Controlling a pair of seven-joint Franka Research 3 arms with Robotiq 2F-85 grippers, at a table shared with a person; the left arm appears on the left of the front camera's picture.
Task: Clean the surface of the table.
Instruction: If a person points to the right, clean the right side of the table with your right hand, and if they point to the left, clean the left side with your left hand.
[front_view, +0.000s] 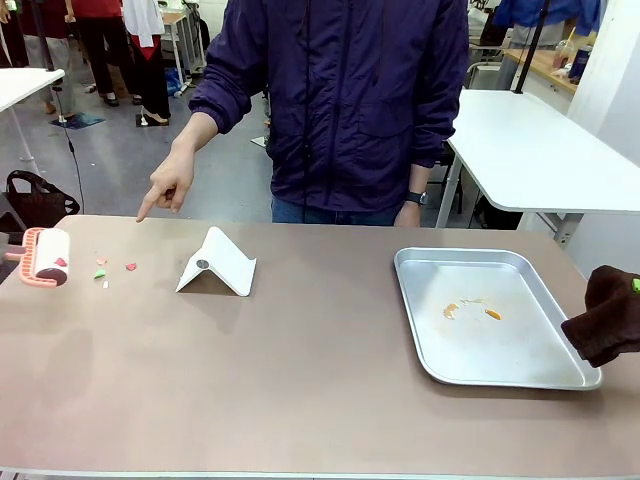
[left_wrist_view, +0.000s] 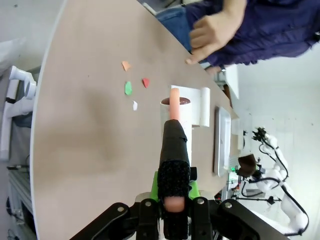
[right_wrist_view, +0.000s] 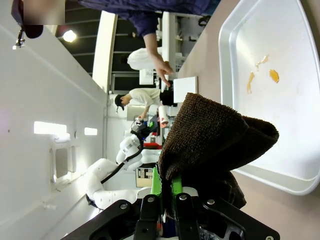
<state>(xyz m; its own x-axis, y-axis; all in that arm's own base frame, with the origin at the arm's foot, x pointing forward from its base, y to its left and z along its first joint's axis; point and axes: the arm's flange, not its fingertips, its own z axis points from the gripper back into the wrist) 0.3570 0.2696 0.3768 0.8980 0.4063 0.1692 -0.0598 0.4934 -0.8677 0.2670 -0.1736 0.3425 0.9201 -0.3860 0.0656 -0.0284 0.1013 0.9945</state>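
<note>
The taupe-brown table (front_view: 300, 390) carries small red, green and orange scraps (front_view: 104, 270) near its far left. A pink lint roller (front_view: 42, 257) with a white roll is held up beside them. In the left wrist view my left gripper (left_wrist_view: 173, 205) is shut on the roller's black-padded handle (left_wrist_view: 174, 150), and the scraps (left_wrist_view: 135, 85) lie just left of the roll. My right gripper (right_wrist_view: 167, 192) is shut on a dark brown cloth (right_wrist_view: 210, 135), which hangs at the tray's right edge (front_view: 608, 315). The person's hand (front_view: 168, 185) points down at the scraps.
A white folded stand (front_view: 216, 263) sits left of centre. A shiny metal tray (front_view: 430, 300) with orange smears (front_view: 470, 310) lies at the right. The person stands at the far edge, and white tables stand behind.
</note>
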